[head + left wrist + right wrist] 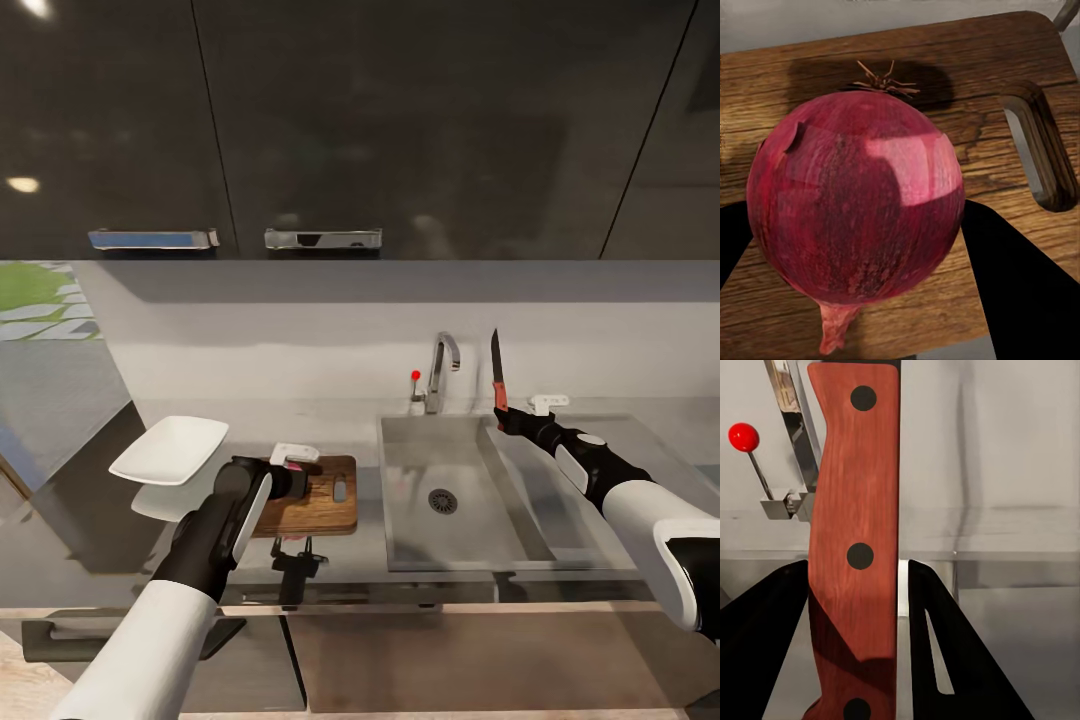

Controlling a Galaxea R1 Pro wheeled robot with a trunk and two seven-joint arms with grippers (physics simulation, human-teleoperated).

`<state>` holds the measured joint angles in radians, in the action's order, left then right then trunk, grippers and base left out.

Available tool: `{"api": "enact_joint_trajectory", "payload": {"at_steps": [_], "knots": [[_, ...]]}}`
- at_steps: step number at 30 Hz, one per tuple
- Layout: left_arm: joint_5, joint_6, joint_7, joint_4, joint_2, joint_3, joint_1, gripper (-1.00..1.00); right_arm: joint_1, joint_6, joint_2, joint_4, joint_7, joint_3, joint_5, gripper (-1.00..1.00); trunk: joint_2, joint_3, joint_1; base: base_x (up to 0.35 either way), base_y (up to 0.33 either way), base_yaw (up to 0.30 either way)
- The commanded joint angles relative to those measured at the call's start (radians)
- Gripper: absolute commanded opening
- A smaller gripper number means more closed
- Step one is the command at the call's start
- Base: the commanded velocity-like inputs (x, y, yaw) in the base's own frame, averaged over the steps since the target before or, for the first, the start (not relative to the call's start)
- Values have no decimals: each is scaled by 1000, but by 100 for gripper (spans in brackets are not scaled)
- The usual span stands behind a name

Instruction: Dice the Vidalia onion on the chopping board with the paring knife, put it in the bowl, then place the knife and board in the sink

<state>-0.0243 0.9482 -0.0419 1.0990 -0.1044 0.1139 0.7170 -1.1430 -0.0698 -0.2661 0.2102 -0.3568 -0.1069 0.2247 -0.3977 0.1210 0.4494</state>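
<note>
Starting at the left, the white bowl [170, 449] on the worktop looks empty; beside it, the left gripper [862, 247] jaws pinch the Vidalia onion [855, 199], round, firm and likely slippery-skinned, over the chopping board [320, 500]. The sink [420, 460] holds nothing. The right gripper [859, 615] jaws clamp the paring knife [497, 380] by its stiff handle, blade up.

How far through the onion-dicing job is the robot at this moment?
Done: the onion is out of the sink and over the chopping board. In hand: the left gripper holds the onion, whole and uncut; the right gripper holds the paring knife blade-up above the sink. Left: dicing, filling the empty bowl, then knife and board into the sink.
</note>
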Motion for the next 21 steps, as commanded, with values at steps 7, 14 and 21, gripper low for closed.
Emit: {"api": "enact_joint_trajectory", "payload": {"at_steps": [7,14,21], "knots": [[-5,4,-6,4,0,0,1,100,-1,-4,-1,-2,-2,-8,10,-100,-2,2,1,0,0,0],[-5,4,-6,4,0,0,1,100,-1,-4,-1,-2,-2,-8,10,-100,-2,2,1,0,0,0],[-6,5,-5,12,0,0,1,100,-1,-4,-1,-2,-2,-8,10,-100,-2,2,1,0,0,0]]}}
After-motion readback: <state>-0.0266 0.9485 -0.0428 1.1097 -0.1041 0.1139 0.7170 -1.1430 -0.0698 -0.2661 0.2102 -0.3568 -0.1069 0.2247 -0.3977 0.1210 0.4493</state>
